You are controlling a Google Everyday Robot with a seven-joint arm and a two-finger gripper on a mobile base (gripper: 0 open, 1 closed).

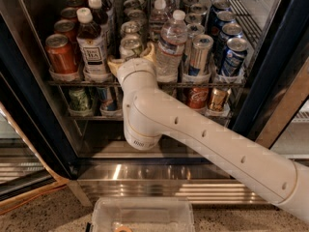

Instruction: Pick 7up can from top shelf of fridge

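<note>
The 7up can (130,46) stands at the front of the top shelf (227,85) of the fridge (29,115), wedged between a tea bottle (91,45) on its left and a water bottle (171,45) on its right. The pincer (131,58) sits right at the can, low on its body, likely because that is the only reachable face. It has not closed yet. Side room is tight. The open doorway in front looks like the one free way out, over the shelf's clear plastic stops (195,77).
</note>
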